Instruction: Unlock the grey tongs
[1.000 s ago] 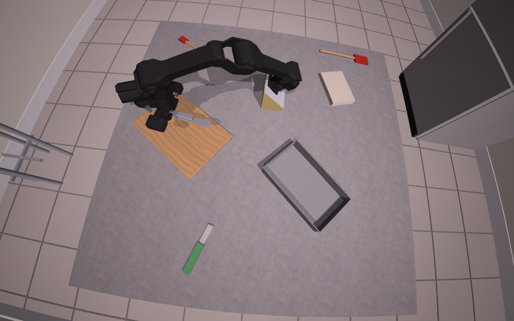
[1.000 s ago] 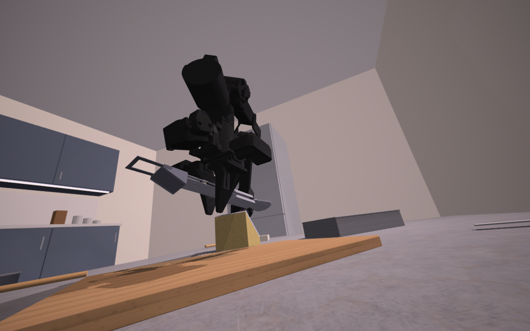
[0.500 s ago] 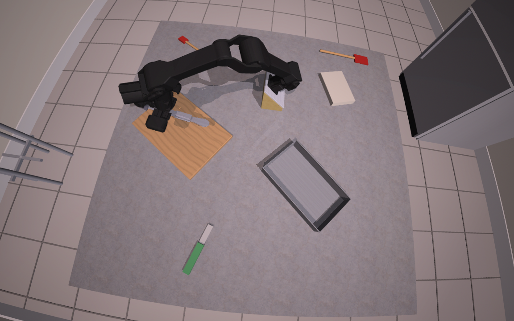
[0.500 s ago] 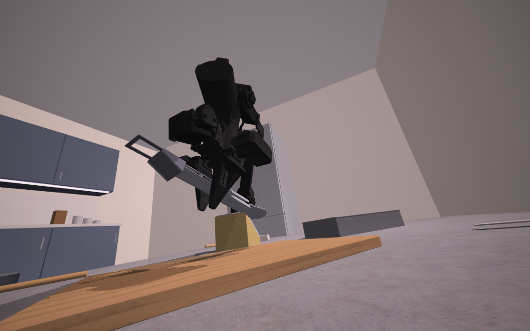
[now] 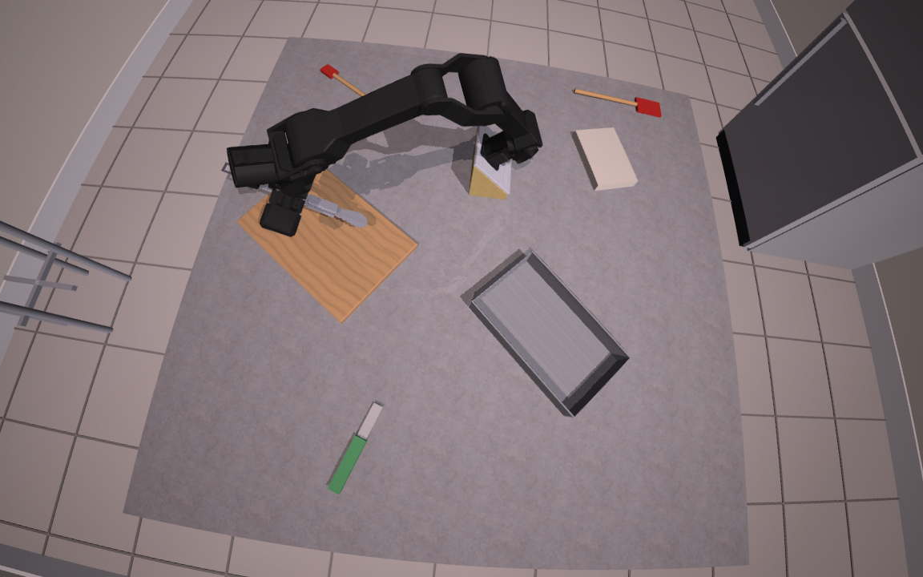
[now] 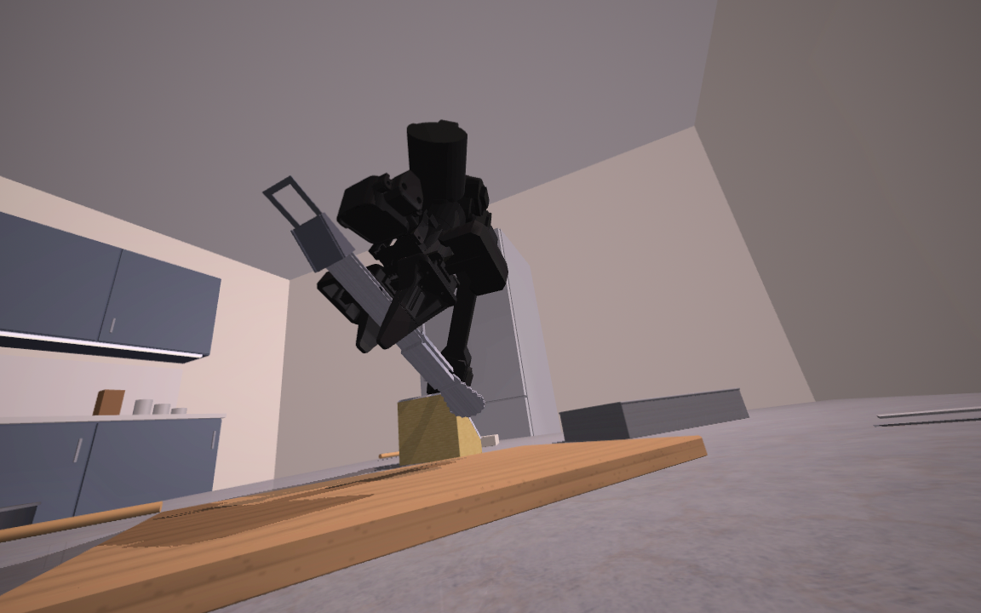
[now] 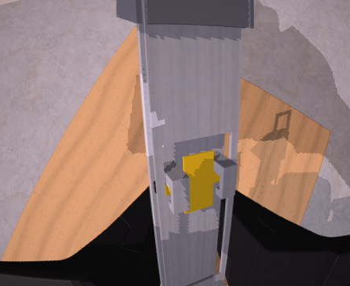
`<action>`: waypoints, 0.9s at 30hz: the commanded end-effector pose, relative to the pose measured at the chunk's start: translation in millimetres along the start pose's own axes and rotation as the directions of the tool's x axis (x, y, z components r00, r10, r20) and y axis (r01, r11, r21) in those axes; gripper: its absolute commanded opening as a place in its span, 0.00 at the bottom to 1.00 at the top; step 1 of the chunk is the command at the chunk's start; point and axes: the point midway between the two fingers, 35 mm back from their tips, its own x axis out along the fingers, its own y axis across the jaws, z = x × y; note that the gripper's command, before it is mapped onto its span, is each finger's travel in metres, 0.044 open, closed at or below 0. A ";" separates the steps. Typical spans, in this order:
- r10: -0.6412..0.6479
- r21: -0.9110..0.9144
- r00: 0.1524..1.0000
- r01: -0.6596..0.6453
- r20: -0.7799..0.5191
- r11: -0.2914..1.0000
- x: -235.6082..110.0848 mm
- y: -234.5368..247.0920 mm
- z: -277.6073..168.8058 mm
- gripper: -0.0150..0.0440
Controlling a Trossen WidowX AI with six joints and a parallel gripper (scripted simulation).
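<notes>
The grey tongs [image 5: 353, 217] [image 6: 467, 400] [image 7: 191, 87] are held in the air above the wooden board [image 5: 343, 287] [image 6: 593, 457] [image 7: 83, 159]. They slant steeply, scalloped tips down and ring end up, and their two arms look close together. My gripper [image 6: 378, 335] [image 7: 184, 187] is shut on the middle of the tongs. A yellow lock piece [image 7: 201, 183] sits between two grey lugs on the tongs in the wrist view. Whether the lock is released I cannot tell. The roasting tin [image 5: 550, 329] [image 6: 677, 411] has nothing across it. My arm hides part of the tongs in the top view.
A yellow wedge with a pale sloping face [image 5: 489, 185] [image 6: 425, 430] stands beyond the board, by the arm's base. A cream block [image 5: 608, 159] and two red-ended spatulas [image 5: 647, 106] [image 5: 328, 70] lie farther back. A green-handled knife [image 5: 348, 462] lies at the front.
</notes>
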 end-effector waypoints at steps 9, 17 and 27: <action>0.003 -0.001 0.975 -0.003 0.224 1.000 -27.7 1.7 12.2 0.00; 0.006 0.007 0.932 -0.009 0.361 1.000 -46.3 0.2 15.0 0.00; 0.013 0.024 0.854 -0.029 0.520 0.999 -72.6 -4.1 14.2 0.00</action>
